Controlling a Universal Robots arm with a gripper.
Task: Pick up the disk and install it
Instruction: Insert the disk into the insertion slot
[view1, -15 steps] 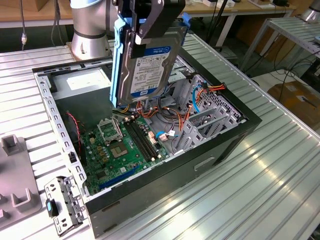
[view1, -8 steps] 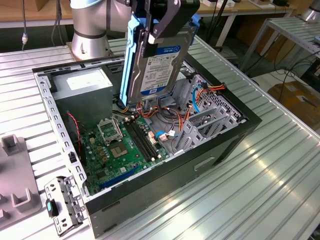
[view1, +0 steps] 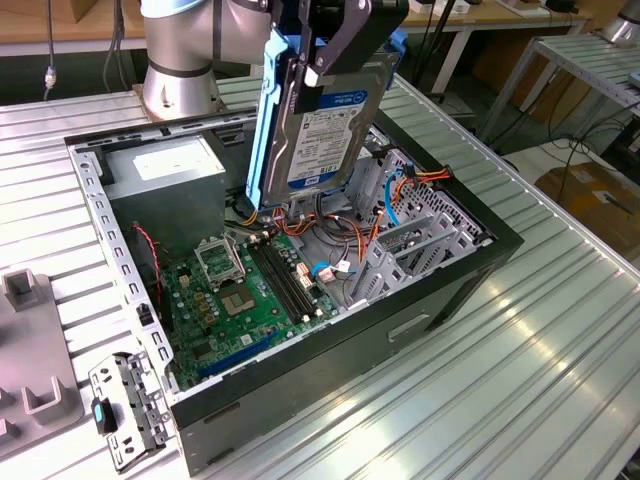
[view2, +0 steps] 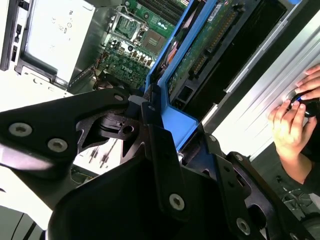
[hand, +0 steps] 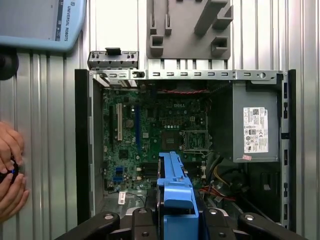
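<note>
Blue plastic marks the load: the disk hangs on edge, label face outward, in the gripper, whose jaws are clamped tight across the carrier's upper end. In the exterior view I place it at 12 o'clock above the motherboard, over the open computer case. The metal drive cage is at 3 o'clock of the board.

Hazards, as I judge them:
- The orange cables lie just below the disk's lower edge and could snag a side rail.
- A hold on one end alone could let the disk swing or slip.
- A tilted entry could jam the rails.

The exterior view gives height above the case. The first wrist view gives the straight-down line over the board, plus a person's hands on the table beside the case wall.
</note>
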